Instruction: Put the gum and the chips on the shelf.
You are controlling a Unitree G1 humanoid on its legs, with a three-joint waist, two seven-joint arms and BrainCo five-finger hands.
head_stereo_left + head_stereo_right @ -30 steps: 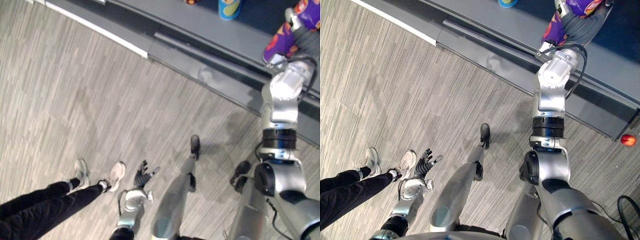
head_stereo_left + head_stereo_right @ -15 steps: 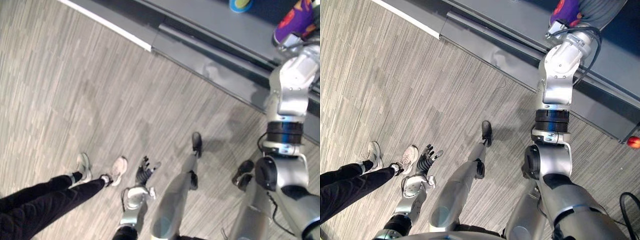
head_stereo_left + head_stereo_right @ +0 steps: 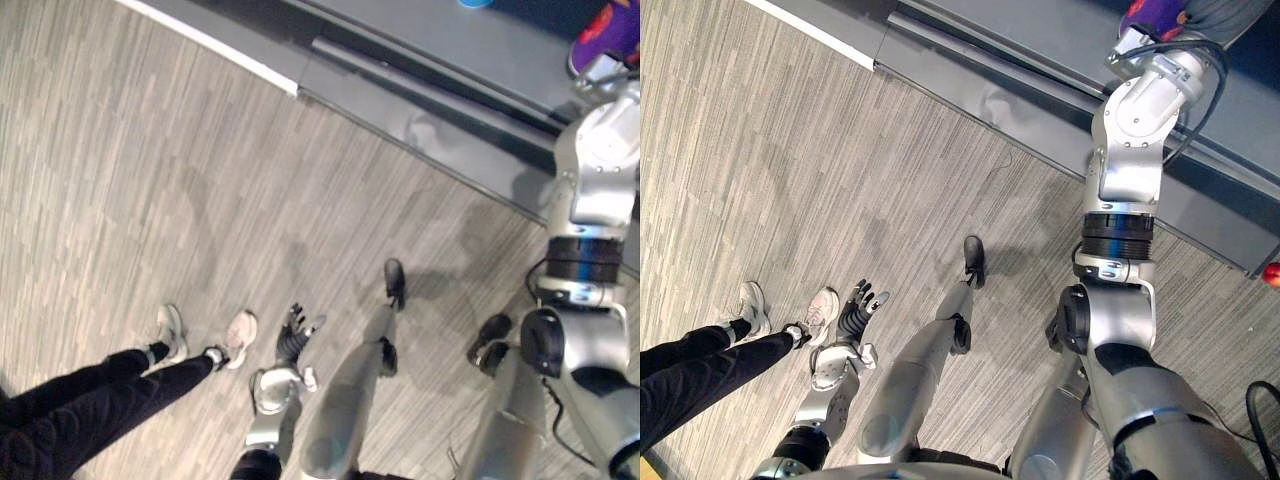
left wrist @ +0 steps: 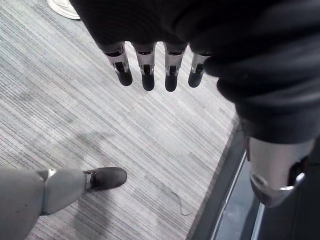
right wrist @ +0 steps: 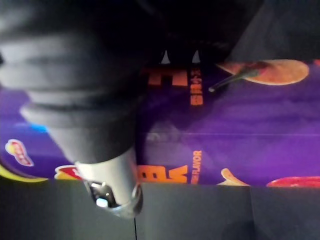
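1. Low over the floor (image 3: 150, 150), holds the left hand (image 3: 852, 318) with fingers (image 4: 145, 75) straight and slightly spread.
2. Up at the shelf (image 3: 450, 40), clasps the purple chips (image 5: 225, 130) in the right hand (image 5: 75, 90), fingers curled round them.

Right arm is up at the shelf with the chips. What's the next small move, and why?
Probably ease the right hand lower until the chips can rests flat on the shelf. The right wrist view shows the purple can tight against the hand with grey shelf board beside it, but not whether it is set down. The left hand hangs open and empty.
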